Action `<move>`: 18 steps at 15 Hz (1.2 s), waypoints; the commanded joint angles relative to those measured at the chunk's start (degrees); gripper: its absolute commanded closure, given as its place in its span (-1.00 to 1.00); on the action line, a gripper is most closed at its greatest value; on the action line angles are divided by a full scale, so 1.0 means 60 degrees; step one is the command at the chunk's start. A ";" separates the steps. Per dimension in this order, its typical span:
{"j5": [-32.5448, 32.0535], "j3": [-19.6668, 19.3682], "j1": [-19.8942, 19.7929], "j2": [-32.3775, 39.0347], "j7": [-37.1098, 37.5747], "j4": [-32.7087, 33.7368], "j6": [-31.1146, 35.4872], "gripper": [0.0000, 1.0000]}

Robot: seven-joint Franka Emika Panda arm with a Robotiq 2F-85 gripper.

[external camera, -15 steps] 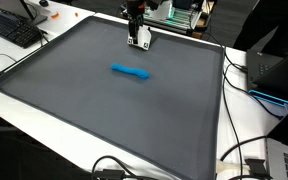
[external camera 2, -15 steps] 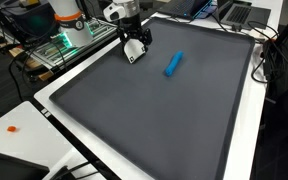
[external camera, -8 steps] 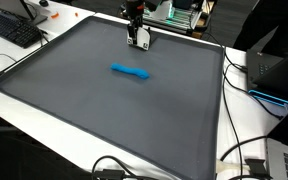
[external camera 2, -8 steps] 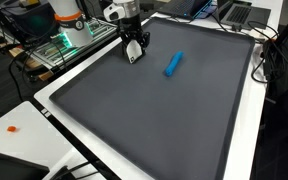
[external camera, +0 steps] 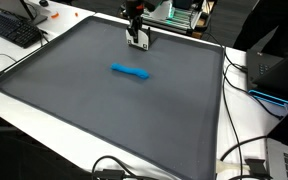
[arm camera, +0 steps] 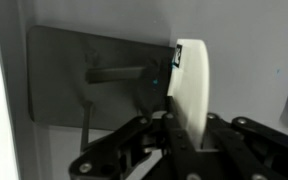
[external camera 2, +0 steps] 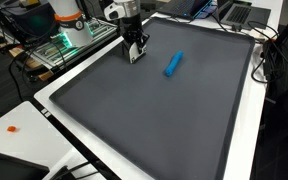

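Note:
My gripper (external camera: 137, 40) hangs over the far edge of a large dark grey mat (external camera: 104, 110), pointing down, with a small white flat piece at its tip. In the wrist view that thin white flat piece (arm camera: 191, 80) is part of the gripper's own fingers, which are still closing with nothing between them. A blue oblong block (external camera: 131, 71) lies flat on the mat a short way from the gripper, untouched; it also shows beside the gripper (external camera 2: 134, 47) as the blue block (external camera 2: 173, 64).
The mat lies on a white table (external camera 2: 44, 120). A keyboard (external camera: 14, 28) sits at one corner, and laptops (external camera: 284, 65) (external camera 2: 239, 12) and cables (external camera: 239, 160) lie along the edges. Green-lit electronics (external camera 2: 69, 40) stand behind the arm. A small orange item (external camera 2: 12, 128) lies on the white table.
The jaws have closed from wide open to nearly shut, with nothing between them. The arm has stayed in nearly the same place and the blue block has not moved.

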 commanded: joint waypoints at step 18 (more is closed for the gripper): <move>0.1142 0.0036 0.0893 -0.1093 -0.2641 0.1836 -0.2874 0.98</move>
